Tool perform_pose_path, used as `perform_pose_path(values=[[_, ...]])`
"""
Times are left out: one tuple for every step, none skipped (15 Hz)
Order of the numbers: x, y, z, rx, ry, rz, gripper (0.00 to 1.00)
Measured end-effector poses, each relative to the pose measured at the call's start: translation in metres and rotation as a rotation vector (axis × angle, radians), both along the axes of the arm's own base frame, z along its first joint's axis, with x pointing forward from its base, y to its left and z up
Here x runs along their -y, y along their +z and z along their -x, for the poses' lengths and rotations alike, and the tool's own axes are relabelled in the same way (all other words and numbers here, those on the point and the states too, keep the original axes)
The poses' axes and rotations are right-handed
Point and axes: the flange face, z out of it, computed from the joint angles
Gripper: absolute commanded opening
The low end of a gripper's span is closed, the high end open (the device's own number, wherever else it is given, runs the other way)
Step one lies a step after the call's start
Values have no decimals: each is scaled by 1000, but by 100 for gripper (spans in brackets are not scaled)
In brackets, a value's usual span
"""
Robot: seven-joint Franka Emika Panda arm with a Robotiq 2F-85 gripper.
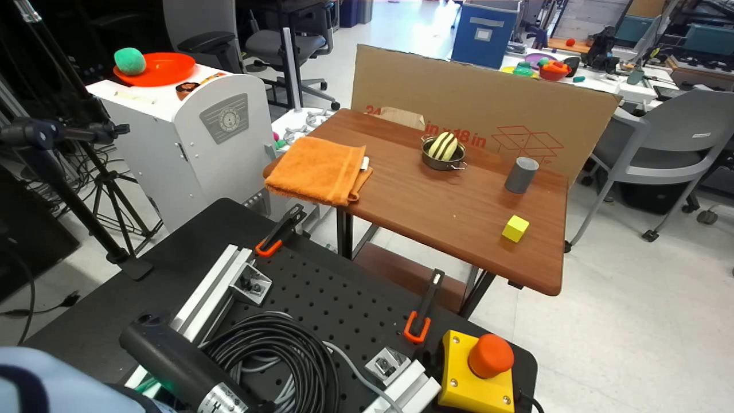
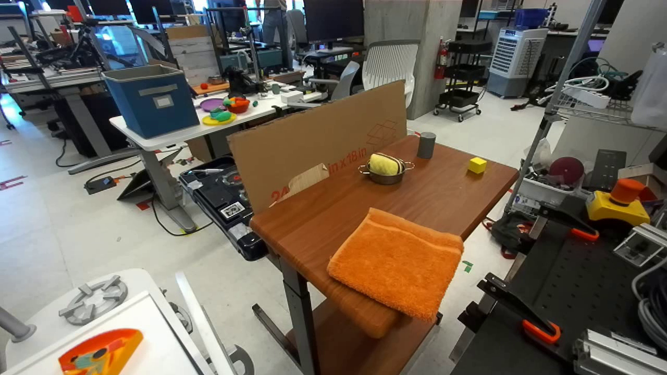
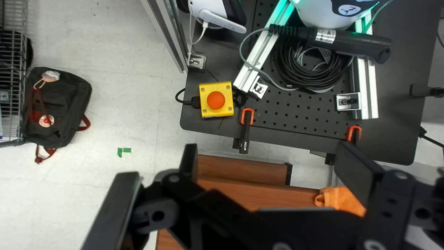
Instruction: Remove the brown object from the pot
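Observation:
The brown object (image 1: 443, 147), rounded with dark-brown and pale-yellow stripes, sits inside the small silvery pot (image 1: 440, 164) on the wooden table. In an exterior view the brown object (image 2: 384, 164) shows mostly a yellow side and rises above the rim of the pot (image 2: 385, 179). The pot has thin wire handles. My gripper (image 3: 271, 165) shows only in the wrist view; its fingers are wide apart with nothing between them. The brown object and the pot are out of the wrist view. The gripper is out of both exterior views, so its distance to the pot cannot be told.
A grey cylinder cup (image 1: 522, 175) and a yellow block (image 1: 515, 228) stand on the wooden table (image 1: 413, 195). An orange cloth (image 1: 318, 169) lies at one end. A cardboard sheet (image 1: 481, 97) stands along the far edge behind the pot. An emergency-stop box (image 3: 216, 99) sits on the black base.

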Motion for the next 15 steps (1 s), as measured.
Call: perform_pose_path(values=[[0, 0, 0, 0, 0, 0, 100], [0, 0, 0, 0, 0, 0, 100], [0, 0, 0, 0, 0, 0, 100], [0, 0, 0, 0, 0, 0, 100], [0, 0, 0, 0, 0, 0, 100], [0, 0, 0, -2, -2, 5, 100], [-2, -3, -2, -7, -8, 15, 100], [-5, -7, -6, -13, -17, 26, 100], [-10, -14, -13, -16, -25, 39, 100], [-14, -24, -22, -12, -31, 54, 100], [-19, -34, -32, -5, -33, 69, 100], [-24, -46, -44, 0, -36, 81, 100], [-28, -59, -55, 2, -39, 88, 100], [-32, -72, -67, 0, -42, 91, 100], [-37, -85, -79, -4, -45, 87, 100]])
